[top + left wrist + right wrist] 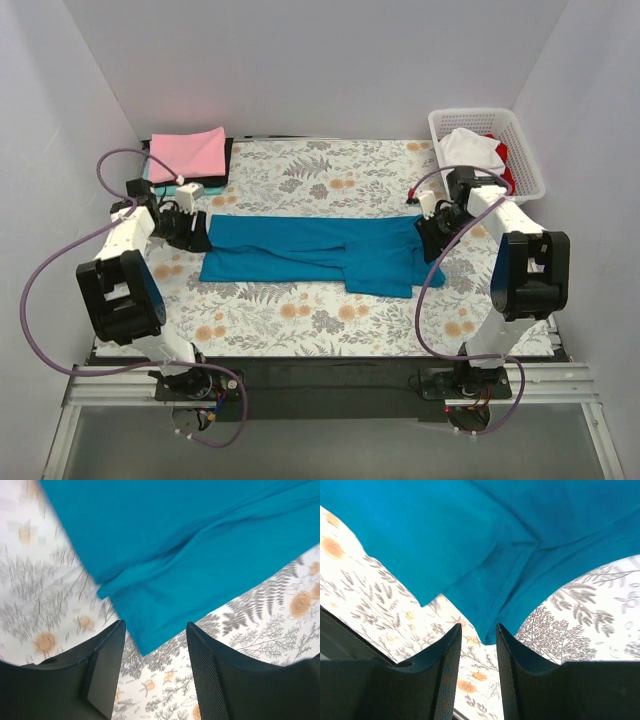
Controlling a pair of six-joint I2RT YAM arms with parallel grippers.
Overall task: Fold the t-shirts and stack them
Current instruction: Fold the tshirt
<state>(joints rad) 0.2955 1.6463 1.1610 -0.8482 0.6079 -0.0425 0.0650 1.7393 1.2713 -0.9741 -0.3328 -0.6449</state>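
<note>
Colleague: Jaws first. How did they stand?

Me: On my left gripper they stood well apart with nothing between them but a pointed corner of cloth lying loose on the table, ungripped. The pads were matt black, and the one on the right of that view carried a fine grid texture. On my right gripper the gap was narrower but plainly a gap. I could see floral print through it, and another soft corner ended just beyond the tips. Neither gripper held anything.

Colleague: And the cloth itself?

Me: It was the teal shirt, smooth plain knit, folded into a long band running left to right across the middle of the table cloth. One gripper sat at each end. Up close I saw overlapping layers with soft rounded creases and, through the right wrist camera, a stitched hem edge.

Colleague: What lay further out?

Me: The table cloth was flat, pale, printed with grey ferns and orange blossoms. At the far left corner a pink shirt lay folded square on top of a black shirt, with a sliver of aqua shirt showing at the side. At the far right stood a white plastic lattice basket, rectangular, holding a crumpled white shirt and a bit of red shirt.
</note>
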